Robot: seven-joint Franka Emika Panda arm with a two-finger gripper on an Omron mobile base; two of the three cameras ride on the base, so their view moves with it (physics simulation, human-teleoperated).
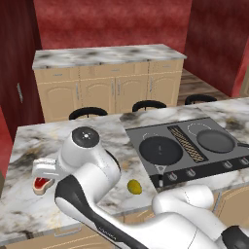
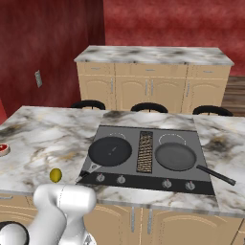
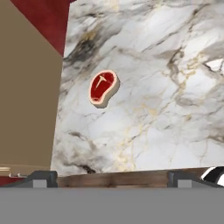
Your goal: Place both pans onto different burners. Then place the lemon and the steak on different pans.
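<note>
Both pans are on the cooktop [image 2: 149, 179], one each side of the ribbed vent grille [image 2: 145, 151]. The left pan [image 2: 110, 151] is a shallow black round one sitting over the front-left burner, its thin handle poking toward the knobs [image 2: 121, 179]. The right pan [image 2: 175, 156] sits on the other side, mostly in front of a white burner ring [image 2: 172, 139] that peeks out behind it, and its handle sticks out past the cooktop's right edge over the marble counter [image 2: 48, 139].

The lemon [image 1: 134, 186] is a little yellow-green oval lying on the marble near the counter's front edge, just left of the cooktop, well apart from either pan.

The steak [image 3: 103, 88] is a small flat red slab with a pale fat rim and a whitish T-shaped bone mark, lying flat on the marble way over by the counter's left end. In the hand view the gripper [image 3: 112, 178] hangs above it with its two dark fingertips spread wide, nothing between them. From the left base view the steak [image 1: 42, 184] shows just under the white hand.
</note>
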